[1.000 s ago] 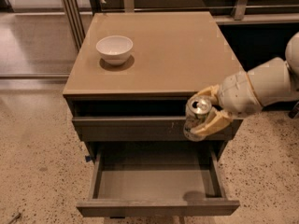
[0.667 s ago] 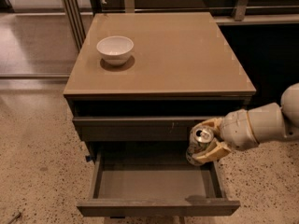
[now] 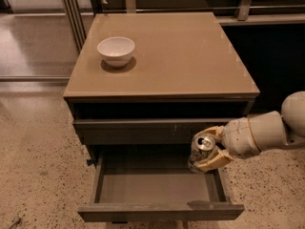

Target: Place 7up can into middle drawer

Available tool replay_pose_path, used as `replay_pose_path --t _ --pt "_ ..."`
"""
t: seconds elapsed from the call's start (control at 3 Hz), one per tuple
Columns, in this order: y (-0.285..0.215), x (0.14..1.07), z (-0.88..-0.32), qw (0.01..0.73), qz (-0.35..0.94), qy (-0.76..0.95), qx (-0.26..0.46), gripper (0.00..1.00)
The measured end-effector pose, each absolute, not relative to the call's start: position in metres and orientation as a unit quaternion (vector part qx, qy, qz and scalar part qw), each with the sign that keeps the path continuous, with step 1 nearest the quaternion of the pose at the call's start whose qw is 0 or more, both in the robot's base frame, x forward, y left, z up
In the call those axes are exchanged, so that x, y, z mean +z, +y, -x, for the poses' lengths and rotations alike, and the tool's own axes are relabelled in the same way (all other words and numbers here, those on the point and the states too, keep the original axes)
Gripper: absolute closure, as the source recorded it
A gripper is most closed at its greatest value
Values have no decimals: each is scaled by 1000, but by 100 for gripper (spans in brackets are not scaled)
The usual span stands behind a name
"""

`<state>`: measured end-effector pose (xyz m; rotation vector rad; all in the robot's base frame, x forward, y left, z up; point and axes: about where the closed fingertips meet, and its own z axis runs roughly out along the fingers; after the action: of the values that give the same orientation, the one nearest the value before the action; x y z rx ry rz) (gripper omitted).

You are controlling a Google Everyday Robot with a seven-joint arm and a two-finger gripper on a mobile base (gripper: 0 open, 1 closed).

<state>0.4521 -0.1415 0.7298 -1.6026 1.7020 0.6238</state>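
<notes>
One end effector (image 3: 207, 151) is all I am driving here, and it is sitting low at the front right of the brown square-topped desk (image 3: 190, 56), clenched around the small whitish-silver 7up can (image 3: 202, 149) with the shiny top and pull tab. Its two cream-coloured fingers (image 3: 213, 163) are pinching the can from above and below. The can is tilting, its silver top facing up and to the left, and it is hanging over the right rear corner of the middle drawer (image 3: 152, 187), the wide shallow grey-brown drawer that is standing pulled out at the bottom of the desk. The bottom of the can is hovering well above the drawer's smooth grey floor. The pale rounded arm (image 3: 259, 132) is reaching in from the right edge. Just behind and above the can, a closed grey drawer front (image 3: 128, 130) is running across the desk, and over that a dark open slot (image 3: 157, 109) is showing beneath the desktop. A white round bowl (image 3: 116, 50) is resting on the desktop near its left rear corner, well apart from the can. Speckled beige flooring (image 3: 38, 175) is spreading around the desk.
</notes>
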Motion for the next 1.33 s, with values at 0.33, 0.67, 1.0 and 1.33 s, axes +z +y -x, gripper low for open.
replay_pose_path --t 0.33,0.67,1.0,1.33 --pt "-139 706 -450 358 628 654 222 100" --pt "-133 667 -451 381 623 650 211 100" --pt "-123 614 -459 398 612 648 217 100" --pt "-115 556 -466 398 596 655 239 100"
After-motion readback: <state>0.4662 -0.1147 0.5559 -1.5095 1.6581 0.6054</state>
